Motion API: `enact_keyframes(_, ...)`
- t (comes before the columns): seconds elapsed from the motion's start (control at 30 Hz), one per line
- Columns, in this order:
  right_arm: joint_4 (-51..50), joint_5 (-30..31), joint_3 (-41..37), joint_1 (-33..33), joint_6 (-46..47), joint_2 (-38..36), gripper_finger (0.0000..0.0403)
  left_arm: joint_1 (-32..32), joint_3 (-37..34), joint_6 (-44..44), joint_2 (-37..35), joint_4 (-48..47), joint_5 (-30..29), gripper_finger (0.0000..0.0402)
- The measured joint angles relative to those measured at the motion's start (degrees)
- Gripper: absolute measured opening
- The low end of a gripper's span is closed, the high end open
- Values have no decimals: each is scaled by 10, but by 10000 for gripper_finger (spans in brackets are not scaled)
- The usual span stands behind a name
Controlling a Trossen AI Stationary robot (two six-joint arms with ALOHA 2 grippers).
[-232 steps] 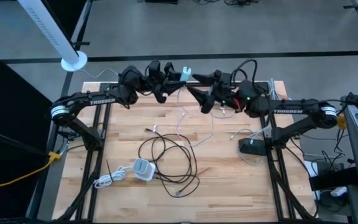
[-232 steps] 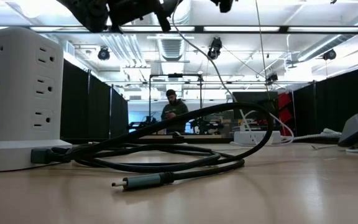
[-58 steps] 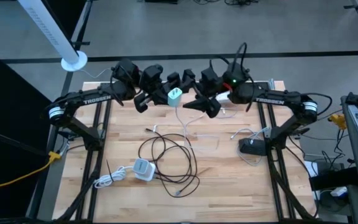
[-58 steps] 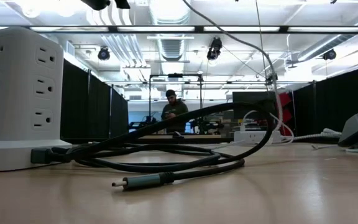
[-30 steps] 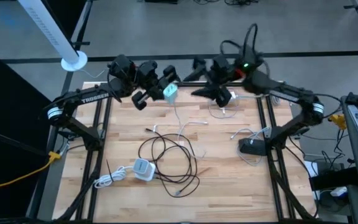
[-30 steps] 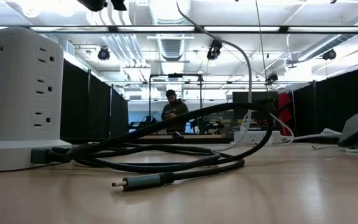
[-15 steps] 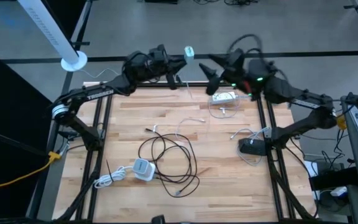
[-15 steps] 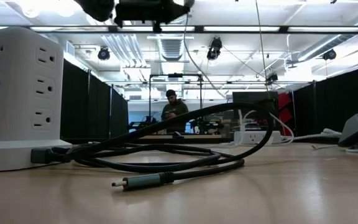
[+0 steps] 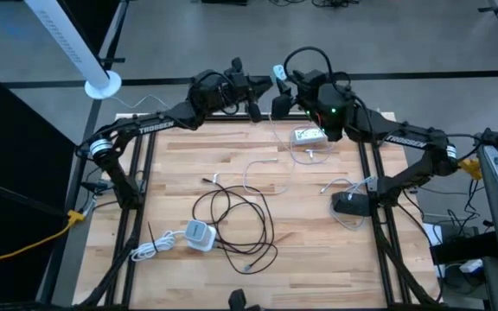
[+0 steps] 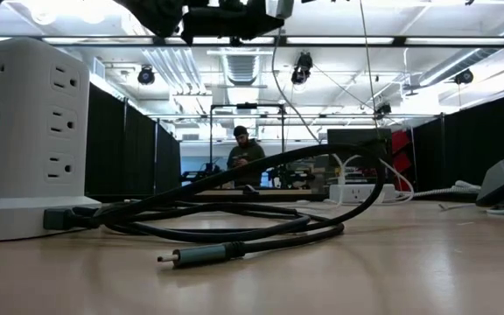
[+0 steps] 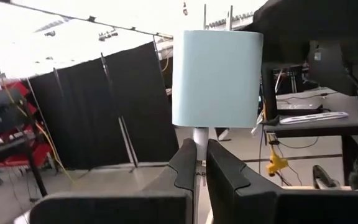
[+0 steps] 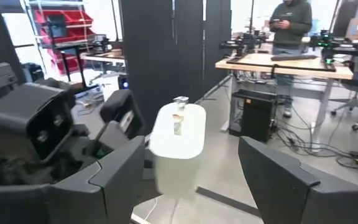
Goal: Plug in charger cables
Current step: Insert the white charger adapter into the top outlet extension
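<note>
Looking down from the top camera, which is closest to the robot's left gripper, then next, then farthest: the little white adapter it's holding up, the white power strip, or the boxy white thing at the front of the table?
1. The white adapter: held right at the left gripper, above the table's far edge.
2. The white power strip: on the table's far right part, near the right gripper.
3. The boxy white outlet tower: near the front left, beside the black cable coil.

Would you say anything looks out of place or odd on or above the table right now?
Yes: the left tool holds a pale adapter in the air past the table's far edge, a white cable dangling from it. The right tool is open around it.
</note>
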Motion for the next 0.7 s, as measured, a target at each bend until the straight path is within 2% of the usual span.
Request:
enact_keyframes(0.3, 4, 11, 0, 0, -11, 17, 252, 0, 15, 19, 0, 9, 1, 1)
enact_keyframes(0.7, 45, 26, 0, -11, -42, 42, 228, -1, 15, 20, 0, 30, 26, 1)
